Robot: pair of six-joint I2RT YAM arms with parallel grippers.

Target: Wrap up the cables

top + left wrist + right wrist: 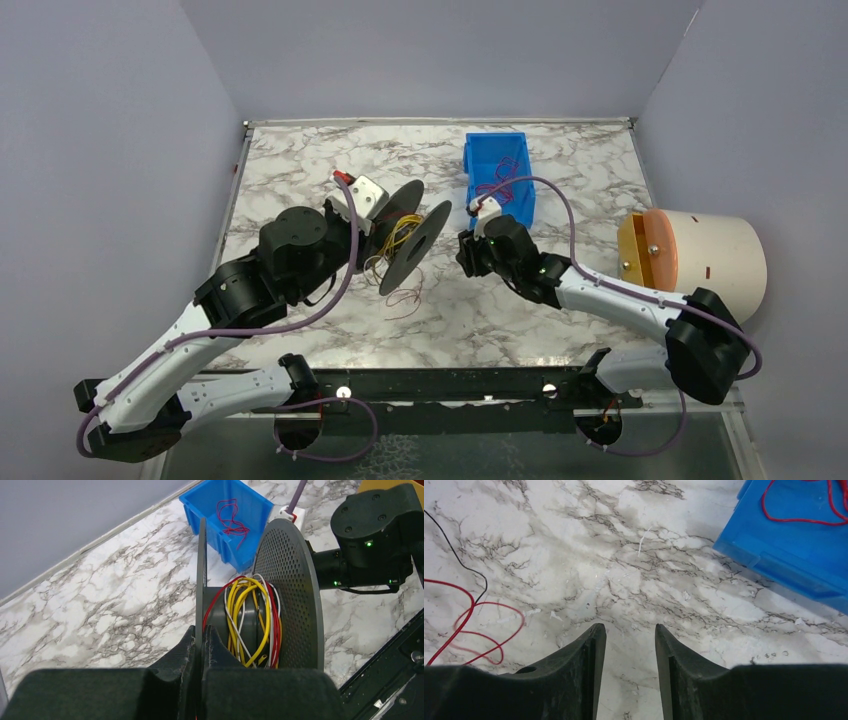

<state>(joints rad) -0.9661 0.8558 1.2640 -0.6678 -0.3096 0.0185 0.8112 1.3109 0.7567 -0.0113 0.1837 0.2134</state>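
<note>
On the left half of the marble table (290,170), the left gripper (201,642) is clamped tight on the rim of one disc of a dark grey spool (287,575), whose two discs stand upright. The cables (250,615) are partly wound on it: yellow, red and white turns sit around the core between the discs. A few loose red strands (405,297) trail onto the marble just on the near side of the spool.

At the far edge, right of centre, stands a blue bin (478,160) with more red strands lying inside it.

The right gripper (630,630) is over bare marble between spool and bin, its jaws apart with nothing between them. In its wrist view red loops and a thin black wire (454,555) lie off to the left, clear of the fingers.
</note>
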